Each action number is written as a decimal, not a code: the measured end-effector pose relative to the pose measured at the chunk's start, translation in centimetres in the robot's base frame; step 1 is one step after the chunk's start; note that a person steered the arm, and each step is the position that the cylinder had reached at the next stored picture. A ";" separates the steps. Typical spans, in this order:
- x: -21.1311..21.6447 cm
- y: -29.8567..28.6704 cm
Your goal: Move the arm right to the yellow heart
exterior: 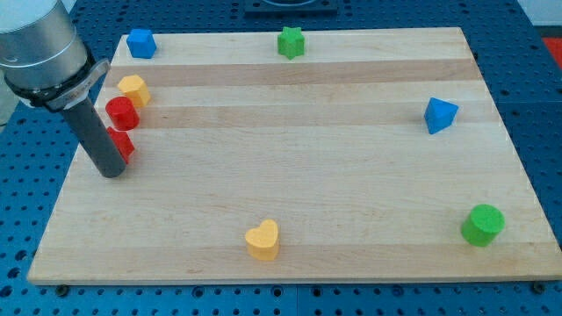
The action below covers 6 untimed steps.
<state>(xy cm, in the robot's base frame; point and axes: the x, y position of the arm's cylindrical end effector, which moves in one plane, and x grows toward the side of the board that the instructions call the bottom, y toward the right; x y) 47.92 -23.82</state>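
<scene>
My tip (111,173) sat at the frame's left beside a red block (123,145), well apart from the yellow heart (262,239) at lower centre; the approach remained undone. The end effector was a bare rod, grasping nothing.

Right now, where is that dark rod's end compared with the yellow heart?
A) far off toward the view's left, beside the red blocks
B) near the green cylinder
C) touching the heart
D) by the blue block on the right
A: my tip sits beside a red block, far left of the yellow heart.
</scene>
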 end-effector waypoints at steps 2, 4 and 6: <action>-0.5 0.2; 1.0 10.3; 3.1 25.1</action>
